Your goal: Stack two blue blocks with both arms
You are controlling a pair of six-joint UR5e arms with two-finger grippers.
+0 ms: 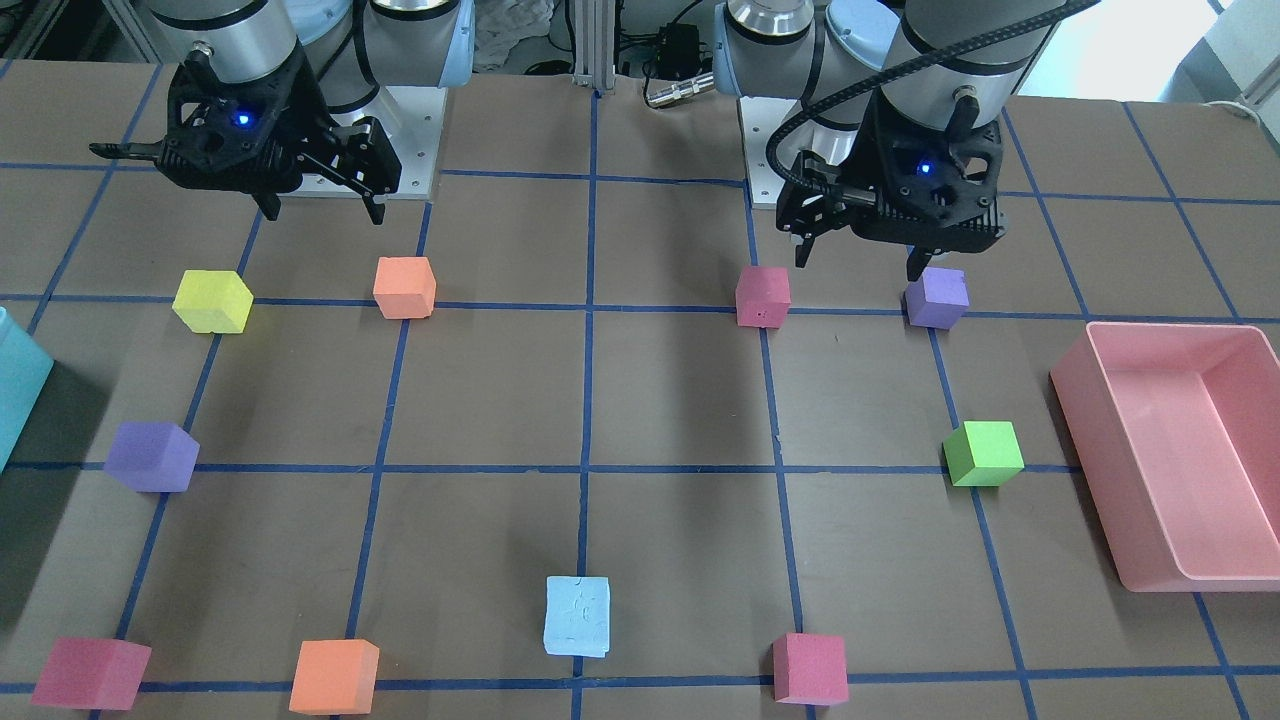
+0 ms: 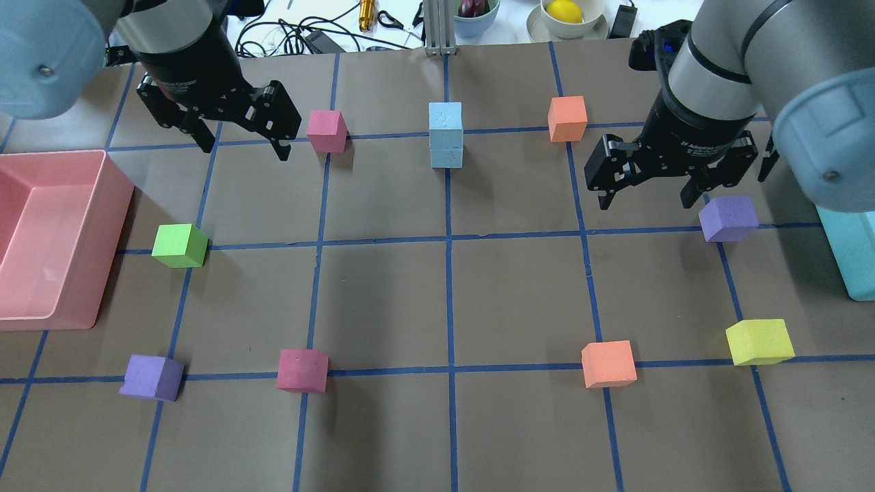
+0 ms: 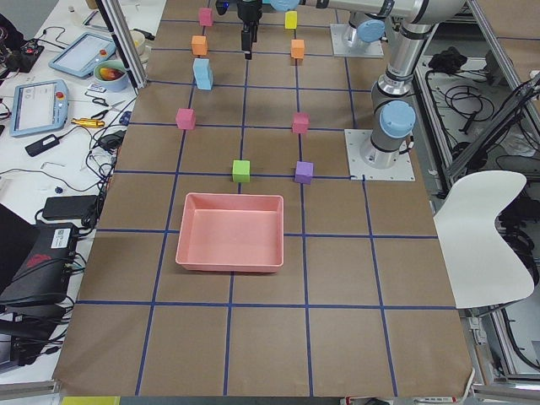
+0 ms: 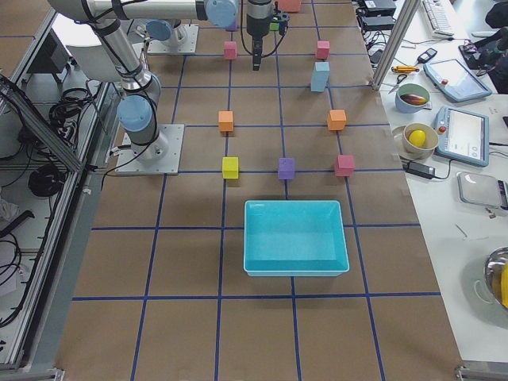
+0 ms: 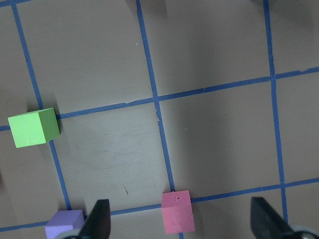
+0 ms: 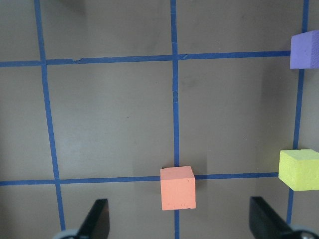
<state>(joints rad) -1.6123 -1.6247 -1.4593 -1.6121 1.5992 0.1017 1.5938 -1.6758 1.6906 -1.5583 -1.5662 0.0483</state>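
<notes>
- The left pincer [image 2: 243, 147] hangs above the left half of the worktop [image 2: 383, 301]. Its fingers are spread wide and there is nothing between them.
- A pink tray [image 2: 117, 225] sits against the left edge, with a green block [image 2: 180, 245] just beside it.
- The top blue block [image 2: 445, 115] sits on the bottom blue block [image 2: 447, 156], the two forming one stack. It stands on the centre tape line, close to the middle of the far edge opposite the robot. A pink block [image 2: 326, 130] is to its left and an orange block [image 2: 567, 118] to its right. Neither pincer touches the stack.
- The right pincer [image 2: 645, 201] hangs above the right half of the worktop, well apart from the stack. Its fingers are parted and it holds nothing. A purple block [image 2: 728, 219] lies near it.
- A teal bin [image 2: 851, 260] stands at the right edge.
</notes>
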